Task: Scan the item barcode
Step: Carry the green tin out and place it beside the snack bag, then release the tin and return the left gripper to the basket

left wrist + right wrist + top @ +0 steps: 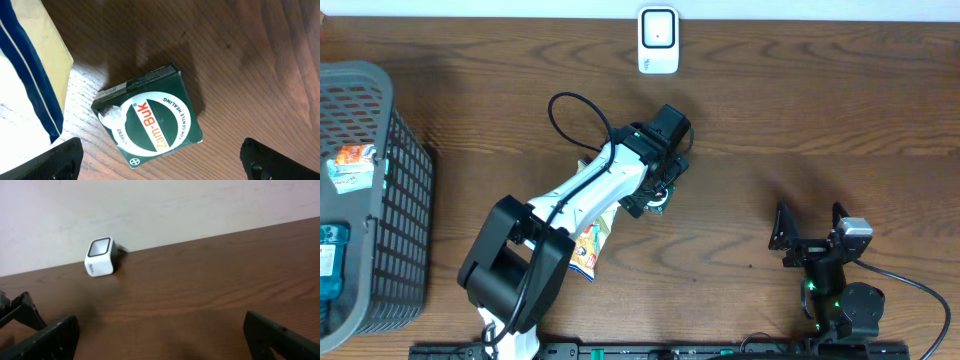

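**Grip the box squarely before scanning**

Your left gripper [162, 165] hangs wide open over the green Zam-Buk box [150, 117], holding nothing. The box lies flat on the table [800, 120], label up, just beside a packet [25, 75]. Close the 2 fingers on its side edges (barcode not visible here), then turn the barcode face toward the white scanner [658, 41] by the wall.

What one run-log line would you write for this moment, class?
left gripper: open above Zam-Buk box | Zam-Buk box: flat on table, unheld | right gripper: open, empty | scanner: far table edge
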`<move>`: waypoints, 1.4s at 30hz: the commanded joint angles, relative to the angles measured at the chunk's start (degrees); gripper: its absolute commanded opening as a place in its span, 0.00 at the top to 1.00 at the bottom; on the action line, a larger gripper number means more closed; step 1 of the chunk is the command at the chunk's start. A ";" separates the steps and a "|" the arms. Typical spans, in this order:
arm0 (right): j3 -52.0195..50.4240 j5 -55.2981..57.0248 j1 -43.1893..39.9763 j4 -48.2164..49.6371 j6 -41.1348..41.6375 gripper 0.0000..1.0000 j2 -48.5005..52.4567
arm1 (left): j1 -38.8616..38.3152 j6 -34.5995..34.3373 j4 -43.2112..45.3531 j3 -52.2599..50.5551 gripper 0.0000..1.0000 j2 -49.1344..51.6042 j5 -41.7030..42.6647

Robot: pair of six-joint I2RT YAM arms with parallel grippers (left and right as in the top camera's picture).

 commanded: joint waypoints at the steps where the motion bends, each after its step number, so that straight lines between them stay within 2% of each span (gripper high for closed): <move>1: -0.07 -0.33 0.33 -0.22 -0.15 0.01 -0.15 | 0.09 2.43 0.70 0.37 0.02 -3.52 -3.96; 8: -0.07 -0.33 0.33 -0.22 -0.15 0.01 -0.15 | 0.09 23.91 1.36 0.59 0.02 -14.21 -21.11; 9: -0.07 -0.33 0.33 -0.22 -0.15 0.01 -0.15 | 0.15 28.28 1.44 0.59 0.02 -17.49 -26.40; 12: -0.07 -0.33 0.33 -0.22 -0.15 0.01 -0.15 | 1.44 31.19 1.53 0.61 0.02 -23.54 -35.82; 15: -0.07 -0.33 0.33 -0.22 -0.15 0.01 -0.15 | 5.38 35.04 2.29 0.76 0.02 -30.12 -40.44; 18: -0.07 -0.33 0.33 -0.22 -0.15 0.01 -0.15 | 11.52 39.67 2.93 0.76 0.02 -35.76 -40.44; 22: -0.07 -0.33 0.33 -0.22 -0.15 0.01 -0.15 | 24.44 38.05 0.24 0.74 0.02 -42.12 -39.89; 28: -0.07 -0.33 0.33 -0.22 -0.15 0.01 -0.15 | 47.58 36.22 -2.54 0.74 0.02 -47.95 -24.17; 35: -0.07 -0.33 0.33 -0.22 -0.15 0.01 -0.15 | 68.41 33.33 -8.26 0.68 0.02 -45.57 -17.11; 42: -0.07 -0.33 0.33 -0.22 -0.15 0.01 -0.15 | 81.07 31.43 -11.89 0.61 0.02 -36.76 -10.45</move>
